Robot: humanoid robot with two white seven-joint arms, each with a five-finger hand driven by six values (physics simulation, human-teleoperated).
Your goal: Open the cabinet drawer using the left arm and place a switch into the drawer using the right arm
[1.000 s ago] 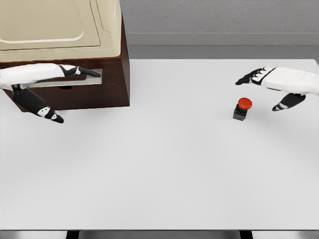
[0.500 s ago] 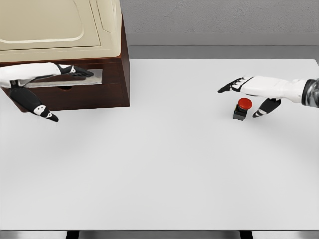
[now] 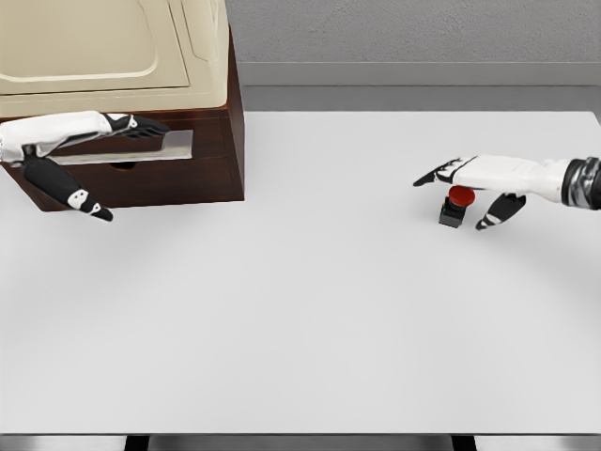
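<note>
Upper left: left robot hand [image 3: 89, 141], fingers spread, at cabinet drawer [image 3: 122, 148]. Right edge: right robot hand [image 3: 479, 180] spread wide over red switch [image 3: 455, 206], not gripping; white tabletop [image 3: 300, 319].

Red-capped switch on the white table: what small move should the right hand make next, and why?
Probably lower and close the fingers. The right hand hovers over the red-capped black switch with fingers spread, thumb beside it, nothing grasped. The left hand sits at the brown cabinet's drawer handle.
</note>
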